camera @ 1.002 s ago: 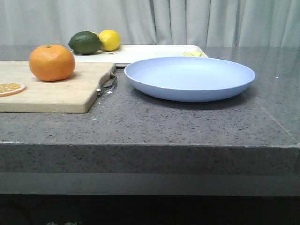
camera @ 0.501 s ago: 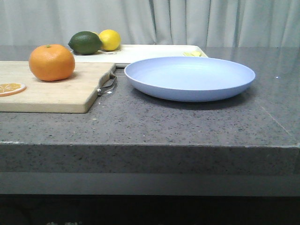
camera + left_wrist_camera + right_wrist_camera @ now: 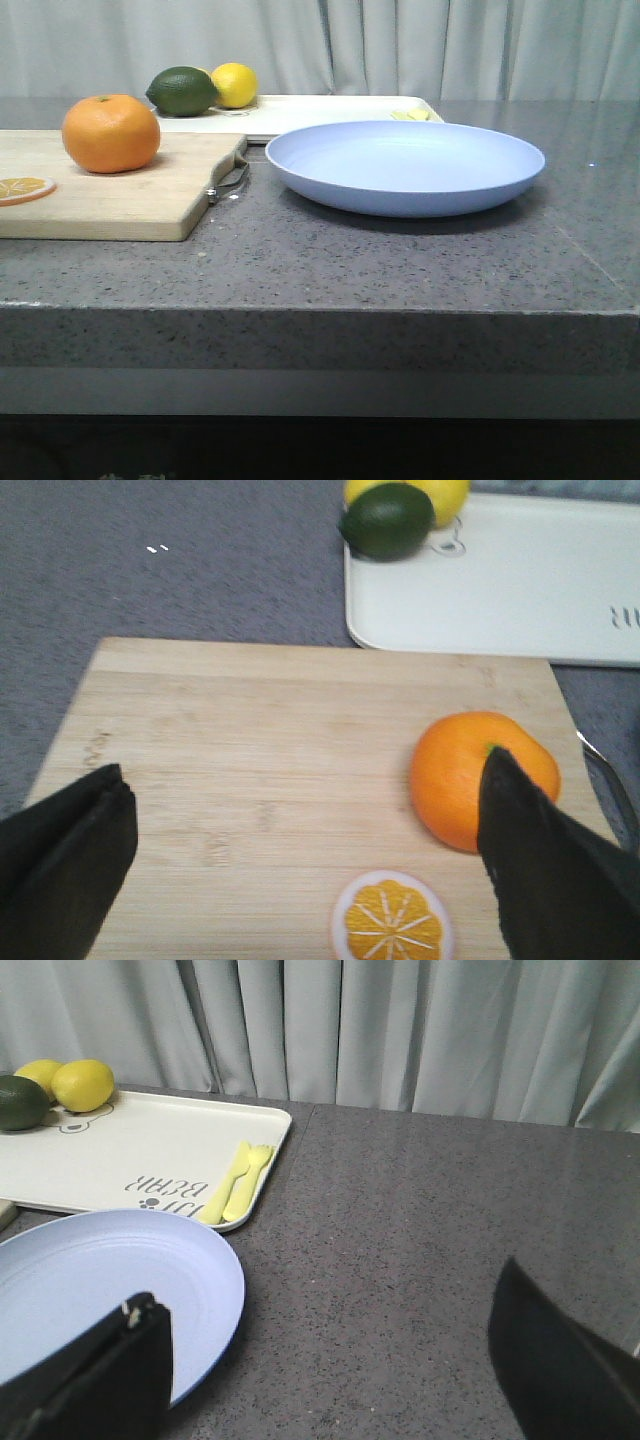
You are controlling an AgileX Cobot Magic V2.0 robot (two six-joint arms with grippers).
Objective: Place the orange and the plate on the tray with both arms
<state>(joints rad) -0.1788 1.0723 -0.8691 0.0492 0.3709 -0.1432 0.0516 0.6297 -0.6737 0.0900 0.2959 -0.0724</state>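
Front view: plate (image 3: 405, 165) lies flat, hollow upward, beside orange (image 3: 111, 133).

Grey speckled table (image 3: 400, 270), w/ wooden cutting board (image 3: 120, 195), lavender plate (image 3: 405, 165), cream tray (image 3: 330, 108) directly on it

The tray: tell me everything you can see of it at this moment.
The tray is a flat, cream-white rectangle with a low rim and rounded corners, matte like plastic, with a printed bear design and lettering. It lies flat on the grey countertop behind the wooden cutting board and the plate. A lime and lemons sit at one corner; yellow cutlery lies along one edge. Neither gripper touches it.
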